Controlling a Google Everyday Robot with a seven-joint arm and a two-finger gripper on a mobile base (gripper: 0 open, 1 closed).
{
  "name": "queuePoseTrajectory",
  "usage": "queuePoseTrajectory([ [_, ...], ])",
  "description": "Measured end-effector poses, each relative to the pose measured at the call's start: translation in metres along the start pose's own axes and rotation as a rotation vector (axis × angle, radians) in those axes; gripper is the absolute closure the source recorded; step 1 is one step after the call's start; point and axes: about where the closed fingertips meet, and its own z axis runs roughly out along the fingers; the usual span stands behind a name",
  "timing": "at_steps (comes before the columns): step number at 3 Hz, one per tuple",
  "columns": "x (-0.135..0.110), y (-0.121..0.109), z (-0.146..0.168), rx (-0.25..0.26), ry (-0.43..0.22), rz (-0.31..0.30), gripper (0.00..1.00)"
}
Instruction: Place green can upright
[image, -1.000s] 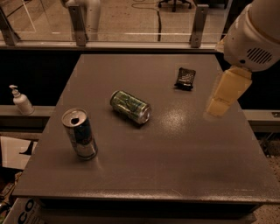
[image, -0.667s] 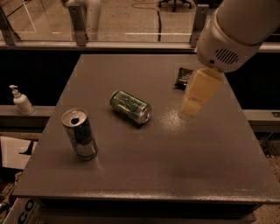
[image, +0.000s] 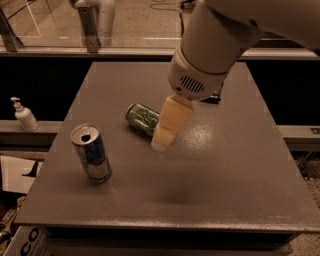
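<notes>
The green can (image: 141, 118) lies on its side on the grey table (image: 225, 180), left of the middle, with pale markings on its body. My gripper (image: 169, 126) hangs from the large white arm (image: 210, 55) and is higher than the can's right end, covering that end. It does not touch the can.
A slim blue-and-silver can (image: 91, 152) stands upright near the table's front left, its top opened. A small black object (image: 217, 95) lies behind the arm, mostly hidden. A white pump bottle (image: 23, 115) stands on the ledge left of the table. A railing runs behind the table.
The arm has swung left and forward from the table's right side. The gripper now is higher than the green can's right end. Both cans have stayed put.
</notes>
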Motion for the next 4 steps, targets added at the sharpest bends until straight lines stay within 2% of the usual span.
queuePoseTrajectory([
  [1, -0.035, 0.022, 0.037, -0.014, -0.002, -0.016, 0.0],
  [2, -0.029, 0.019, 0.047, -0.025, -0.007, -0.014, 0.0],
  [4, -0.034, -0.01, 0.091, -0.048, 0.0, 0.043, 0.0],
])
